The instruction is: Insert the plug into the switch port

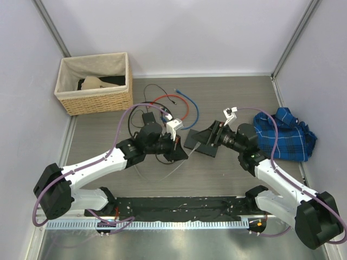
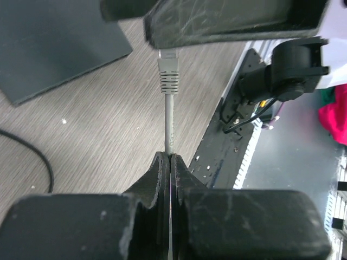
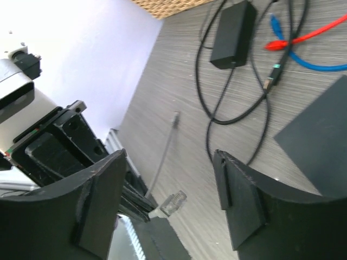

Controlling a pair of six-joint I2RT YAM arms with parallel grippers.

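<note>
Wicker basket (image 1: 97, 102) holds tan item (image 1: 93, 83); left gripper (image 2: 169, 158) pinches plug cable (image 2: 169, 122).

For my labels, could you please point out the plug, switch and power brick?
plug (image 2: 167, 69): left wrist view, ribbed boot.
switch (image 1: 195, 142): top external view, plain top.
power brick (image 3: 232, 32): right wrist view, top face.

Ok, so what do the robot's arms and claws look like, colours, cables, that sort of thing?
The left arm and right arm have white links with bulky black joints. A purple cable loops along each. The left claw and right claw have flat, scuffed black fingers.
</note>
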